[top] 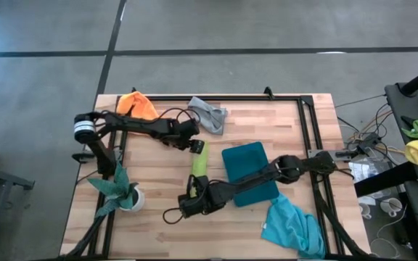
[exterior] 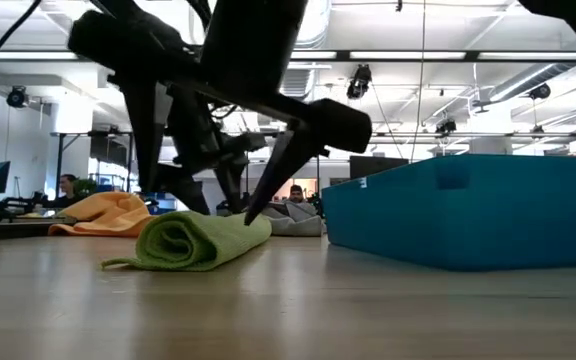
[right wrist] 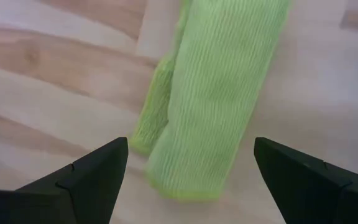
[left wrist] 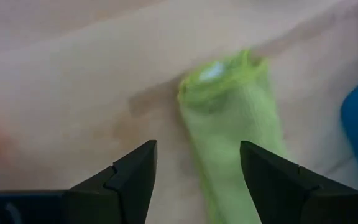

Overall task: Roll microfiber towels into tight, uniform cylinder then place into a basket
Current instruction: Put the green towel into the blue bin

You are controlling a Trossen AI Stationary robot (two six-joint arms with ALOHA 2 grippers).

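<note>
**Lime roll bracketed at both ends**

I am working over the table (top: 267, 123), its basket (top: 250, 172) sitting mid-table toward the right edge, ready for rolls. The lime towel (top: 198, 159) is lying rolled just beside the basket. My right gripper (right wrist: 191, 168) is spreading wide over its near end, my left gripper (left wrist: 197, 168) parting over the far end, neither gripping. I am seeing no readable writing.

Two dark jointed arms (top: 151, 127) (black cables trailing)
</note>
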